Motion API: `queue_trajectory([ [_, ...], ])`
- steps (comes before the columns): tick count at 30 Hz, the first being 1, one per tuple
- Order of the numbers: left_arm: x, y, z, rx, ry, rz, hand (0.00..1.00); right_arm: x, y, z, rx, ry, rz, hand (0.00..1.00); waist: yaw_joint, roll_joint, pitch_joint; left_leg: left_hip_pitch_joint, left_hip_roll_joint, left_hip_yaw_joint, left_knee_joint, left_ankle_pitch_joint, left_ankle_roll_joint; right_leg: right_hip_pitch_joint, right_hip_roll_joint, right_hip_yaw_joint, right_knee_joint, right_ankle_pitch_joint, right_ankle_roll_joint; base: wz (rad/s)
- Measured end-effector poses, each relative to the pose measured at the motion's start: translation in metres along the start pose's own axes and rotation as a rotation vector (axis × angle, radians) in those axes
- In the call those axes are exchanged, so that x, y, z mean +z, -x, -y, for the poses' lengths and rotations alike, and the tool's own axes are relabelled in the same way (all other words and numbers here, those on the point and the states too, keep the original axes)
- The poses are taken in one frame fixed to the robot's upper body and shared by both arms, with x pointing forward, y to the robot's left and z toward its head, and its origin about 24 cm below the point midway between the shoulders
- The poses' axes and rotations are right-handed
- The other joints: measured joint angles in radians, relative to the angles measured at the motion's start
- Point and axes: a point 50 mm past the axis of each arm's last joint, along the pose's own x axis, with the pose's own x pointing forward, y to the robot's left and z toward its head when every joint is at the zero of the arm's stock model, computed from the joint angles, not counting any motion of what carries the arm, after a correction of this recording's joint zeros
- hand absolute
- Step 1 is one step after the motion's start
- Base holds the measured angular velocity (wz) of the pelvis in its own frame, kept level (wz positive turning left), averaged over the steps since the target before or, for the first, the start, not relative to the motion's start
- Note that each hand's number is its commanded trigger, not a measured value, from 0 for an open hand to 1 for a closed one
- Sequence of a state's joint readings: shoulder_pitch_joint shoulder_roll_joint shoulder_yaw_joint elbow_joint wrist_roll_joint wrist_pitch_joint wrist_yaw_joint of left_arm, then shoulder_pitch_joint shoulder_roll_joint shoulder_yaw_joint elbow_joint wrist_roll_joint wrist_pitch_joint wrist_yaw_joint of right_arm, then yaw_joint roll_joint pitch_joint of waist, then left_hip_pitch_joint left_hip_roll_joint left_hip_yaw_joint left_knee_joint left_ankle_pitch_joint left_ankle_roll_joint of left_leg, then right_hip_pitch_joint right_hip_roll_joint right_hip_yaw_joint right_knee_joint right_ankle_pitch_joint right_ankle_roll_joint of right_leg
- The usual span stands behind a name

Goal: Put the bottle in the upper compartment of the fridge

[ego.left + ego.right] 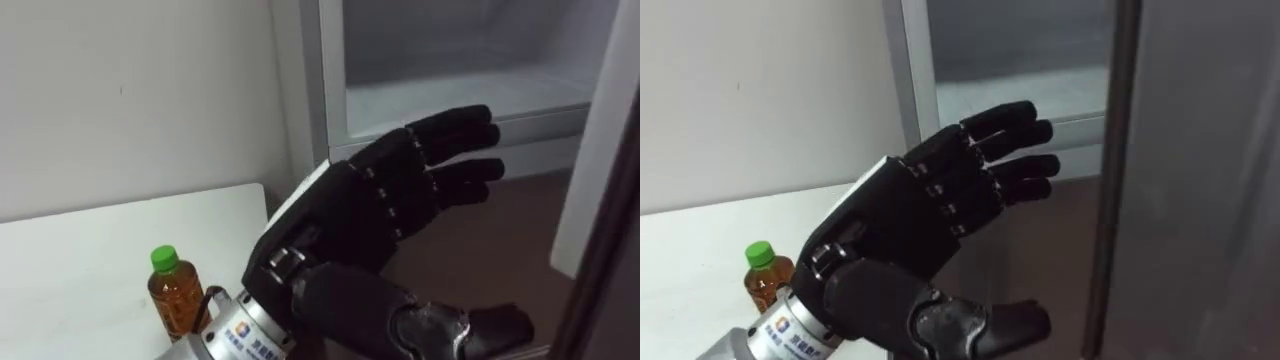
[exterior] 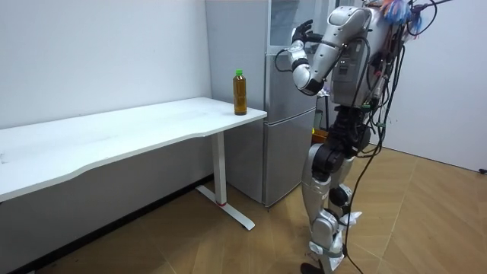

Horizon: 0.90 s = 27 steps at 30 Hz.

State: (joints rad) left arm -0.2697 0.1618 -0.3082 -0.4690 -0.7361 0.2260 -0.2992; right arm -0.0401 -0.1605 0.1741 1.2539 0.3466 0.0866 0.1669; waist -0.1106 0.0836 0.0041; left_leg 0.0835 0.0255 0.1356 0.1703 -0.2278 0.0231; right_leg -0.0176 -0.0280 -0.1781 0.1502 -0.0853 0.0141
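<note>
A white wall (image 1: 130,90) backs the left of the scene, and below it lies the white table (image 1: 90,270). The bottle (image 1: 173,290), with a green cap and amber drink inside, stands upright on the table near its right-hand corner, by the end closest to the fridge. No hand is on it; in the eye views the wrist of the raised arm passes just in front of its lower part.

Right of the bottle, the left hand (image 1: 390,200) is lifted close before the camera with its back turned to the lens. Its black fingers (image 1: 455,130) are straight and slightly spread, pointing towards the fridge and holding nothing, and the thumb sticks out low at the frame's bottom edge.

Beyond the hand is the grey fridge (image 1: 320,90), its upper compartment (image 1: 460,95) open and showing a pale inner floor. At the far right a tall panel (image 1: 1200,180) stands edge-on, probably the open door, though this close it is hard to be sure.

In the room view the robot stands upright on the wooden floor (image 2: 228,243) in front of the fridge, past the table's end, its arm raised to the upper compartment's height.
</note>
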Motion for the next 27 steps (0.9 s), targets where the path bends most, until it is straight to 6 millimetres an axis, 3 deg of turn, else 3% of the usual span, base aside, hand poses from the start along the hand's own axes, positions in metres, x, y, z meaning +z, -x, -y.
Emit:
queue_trajectory([
  [11, -0.006, -0.001, 0.006, -0.050, 0.013, -0.032, 0.00, 0.004, 0.000, -0.002, 0.024, 0.001, 0.007, 0.00, -0.032, 0.004, 0.0002, -0.001, 0.000, 0.008, -0.001, 0.000, 0.000, -0.007, 0.002, 0.014, 0.001, 0.000, 0.000, -0.03],
  [24, -0.010, -0.002, 0.009, -0.079, 0.029, -0.051, 0.00, 0.007, -0.001, -0.004, 0.038, -0.010, 0.007, 0.00, -0.055, 0.003, 0.0007, -0.001, 0.007, 0.071, -0.002, 0.000, 0.000, -0.039, 0.014, 0.065, 0.000, 0.009, -0.003, -0.12],
  [27, -0.016, -0.001, 0.006, -0.067, 0.044, -0.076, 0.00, 0.010, -0.002, -0.006, 0.046, -0.016, 0.014, 0.00, -0.079, 0.004, 0.0011, 0.001, 0.009, 0.085, -0.004, 0.000, 0.000, -0.044, 0.018, 0.077, 0.000, 0.012, -0.003, -0.12],
])
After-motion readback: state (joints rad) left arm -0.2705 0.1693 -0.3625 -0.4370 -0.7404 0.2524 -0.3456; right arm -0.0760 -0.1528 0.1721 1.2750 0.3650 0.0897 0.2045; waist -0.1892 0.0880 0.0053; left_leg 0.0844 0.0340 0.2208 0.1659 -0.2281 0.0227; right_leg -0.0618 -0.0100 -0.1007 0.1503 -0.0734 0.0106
